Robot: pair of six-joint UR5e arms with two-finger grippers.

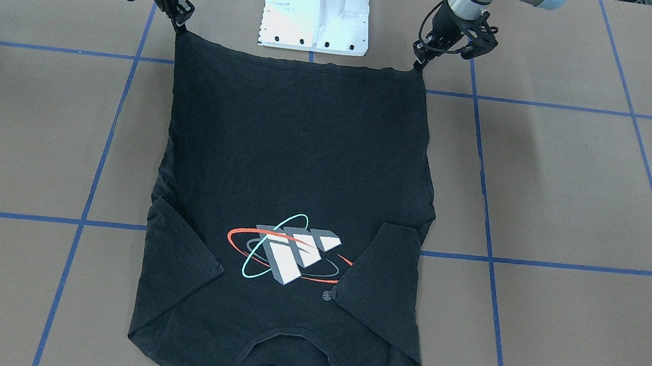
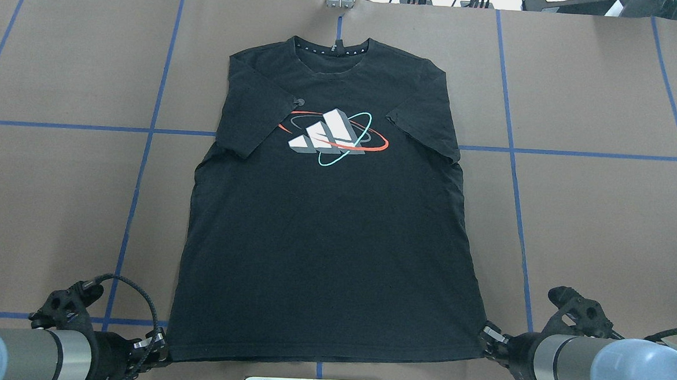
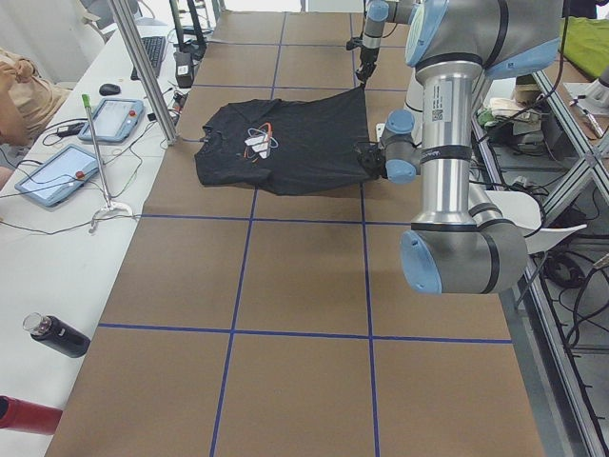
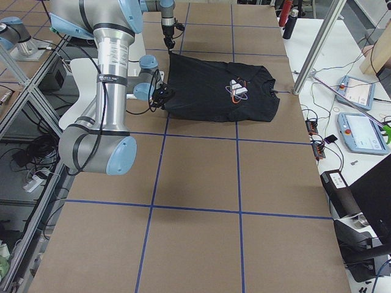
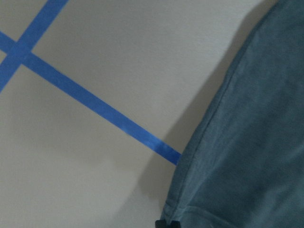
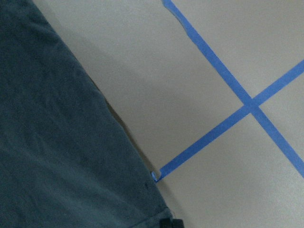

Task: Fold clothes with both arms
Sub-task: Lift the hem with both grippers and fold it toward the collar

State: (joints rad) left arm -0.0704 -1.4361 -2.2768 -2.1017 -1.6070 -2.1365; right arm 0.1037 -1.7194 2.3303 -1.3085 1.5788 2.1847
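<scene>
Hard to make out the fingertips in either wrist view: just a dark sliver at the bottom edge, under cloth and blue tape [image 5: 95,107]. Losing part of the collar [image 1: 290,332] at the front view's lower edge. Over to the left gripper [image 2: 156,347], pinched shut on one hem corner of the T-shirt [image 2: 325,230]; same for the right gripper [image 2: 492,339], clamped on the other corner. Spread flat on the table [image 2: 603,215] away from both grippers, with logo [image 2: 332,136] up, collar farthest off, hem stretched between them. Counting: one shirt, two grippers, two sleeves lying inward.
</scene>
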